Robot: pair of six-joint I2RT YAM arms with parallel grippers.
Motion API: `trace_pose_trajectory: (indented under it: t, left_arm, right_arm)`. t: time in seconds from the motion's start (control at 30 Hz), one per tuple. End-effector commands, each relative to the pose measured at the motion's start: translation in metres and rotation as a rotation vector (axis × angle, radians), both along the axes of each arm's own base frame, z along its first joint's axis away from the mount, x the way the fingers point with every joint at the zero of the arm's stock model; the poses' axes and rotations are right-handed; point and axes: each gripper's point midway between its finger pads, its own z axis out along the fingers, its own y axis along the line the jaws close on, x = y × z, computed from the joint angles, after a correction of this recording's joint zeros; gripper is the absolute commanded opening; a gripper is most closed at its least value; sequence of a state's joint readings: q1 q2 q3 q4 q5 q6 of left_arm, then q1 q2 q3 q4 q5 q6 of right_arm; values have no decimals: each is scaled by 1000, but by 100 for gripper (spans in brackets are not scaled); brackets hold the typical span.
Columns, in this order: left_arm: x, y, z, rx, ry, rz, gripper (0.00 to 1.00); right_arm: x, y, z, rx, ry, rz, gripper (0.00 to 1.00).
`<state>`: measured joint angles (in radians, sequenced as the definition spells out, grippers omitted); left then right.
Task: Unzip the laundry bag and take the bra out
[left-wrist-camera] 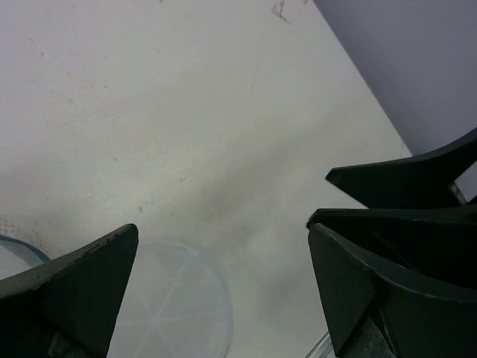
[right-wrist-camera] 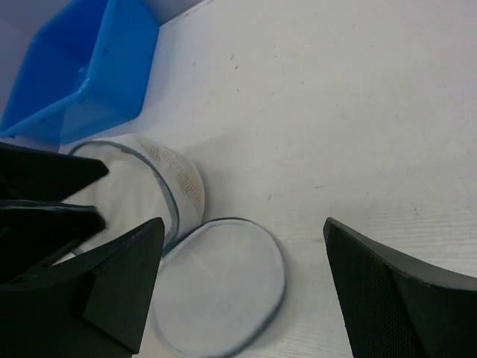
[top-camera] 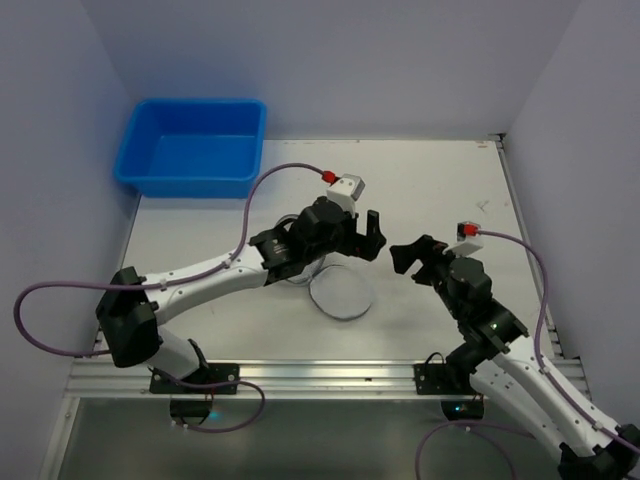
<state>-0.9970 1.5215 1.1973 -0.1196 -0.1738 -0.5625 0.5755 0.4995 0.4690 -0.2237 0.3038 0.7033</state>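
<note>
Left tool (left-wrist-camera: 223,227) is hanging released, fingers (left-wrist-camera: 67,298) wide, with the arm stretching high over the bench (left-wrist-camera: 149,112). Just beneath and behind it the bag (right-wrist-camera: 160,183) is lying on its side, its round lid (right-wrist-camera: 223,280) flopping flat in front of the right tool (right-wrist-camera: 244,221), likely unzipped to free the mouth. Right tool is also gaping, arm bending inward, facing its partner. No bra is showing.

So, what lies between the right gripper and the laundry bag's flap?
Nothing: the top external view shows only bare table between the right gripper and the laundry bag's flap, which lies open.
</note>
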Motion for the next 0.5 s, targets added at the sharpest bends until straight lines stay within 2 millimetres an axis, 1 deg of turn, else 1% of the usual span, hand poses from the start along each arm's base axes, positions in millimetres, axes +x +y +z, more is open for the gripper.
trace_pose_trajectory:
  t: [0.0,0.07,0.1,0.13,0.17,0.2,0.23,0.27,0.3,0.33,0.37,0.4,0.43,0.47]
  left_arm:
    - [7,6,60,-103,-126,23,100]
    - [0,-1,56,-121,-97,-20,100]
    - [-1,-3,49,-115,-75,-17,100]
    - [1,2,42,-94,-62,7,100]
    - [7,8,39,-87,-60,33,100]
    - [10,16,41,-97,-58,59,100]
    - [12,26,27,-75,-35,83,100]
    - [24,45,30,-85,-25,133,100]
    - [30,57,26,-95,5,173,100]
    - [31,72,11,-64,36,206,100]
    - [41,89,8,-62,40,251,100]
    - [40,100,14,-67,28,266,100]
    - [40,112,6,-36,31,294,100]
    - [41,120,4,-20,24,313,100]
  right_arm:
    - [7,16,14,37,-26,49,89]
    - [7,18,14,31,-26,62,88]
    - [6,22,17,33,-36,89,88]
    - [6,27,24,47,-67,119,88]
    - [6,32,23,31,-75,150,88]
    - [6,38,24,34,-73,175,88]
    - [4,50,28,51,-76,241,87]
    - [4,59,26,57,-58,279,86]
    - [9,68,13,45,-3,304,85]
    - [6,86,21,85,-4,386,82]
    - [8,94,19,95,14,419,81]
    - [13,105,3,95,73,441,80]
    - [15,117,10,127,67,482,79]
    - [17,126,7,130,82,504,77]
